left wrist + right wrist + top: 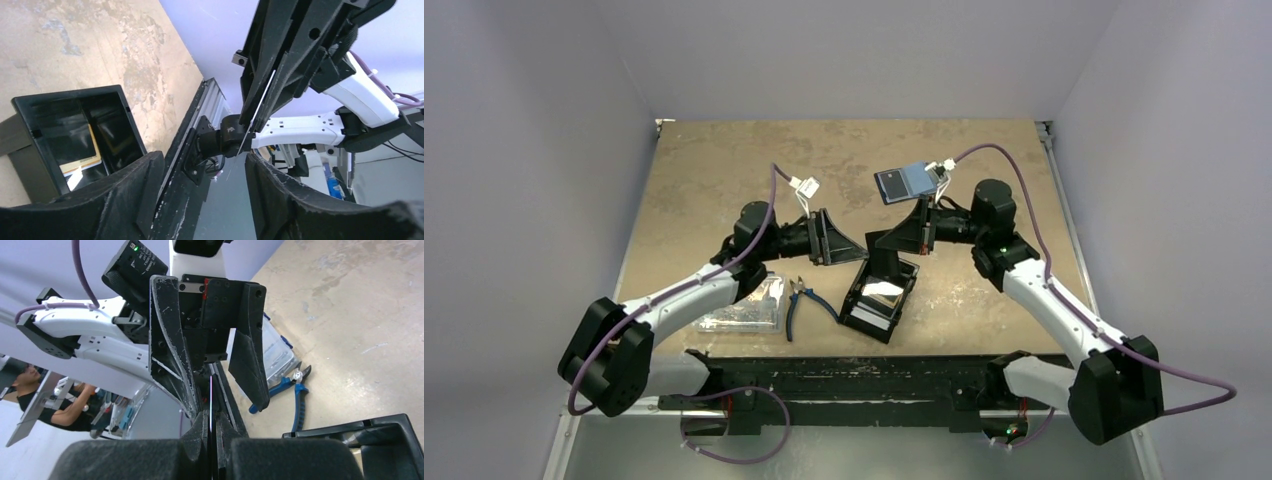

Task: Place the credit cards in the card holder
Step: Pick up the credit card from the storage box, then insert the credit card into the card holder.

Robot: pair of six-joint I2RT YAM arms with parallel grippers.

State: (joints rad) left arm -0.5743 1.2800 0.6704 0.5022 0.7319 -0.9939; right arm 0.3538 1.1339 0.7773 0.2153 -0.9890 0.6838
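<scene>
Tan table [724, 180] below; card [211, 395] pinched between right fingers [199, 432]

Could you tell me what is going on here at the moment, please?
Two robot arms are working on getting credit cards into a blue wallet. The right gripper is shut on one thin card, held edge-on in the air between the arms. The left gripper faces it with its fingers open, holding nothing. The wallet lies untouched on the table beyond them, and more cards sit in the black tray nearer the bases.
</scene>
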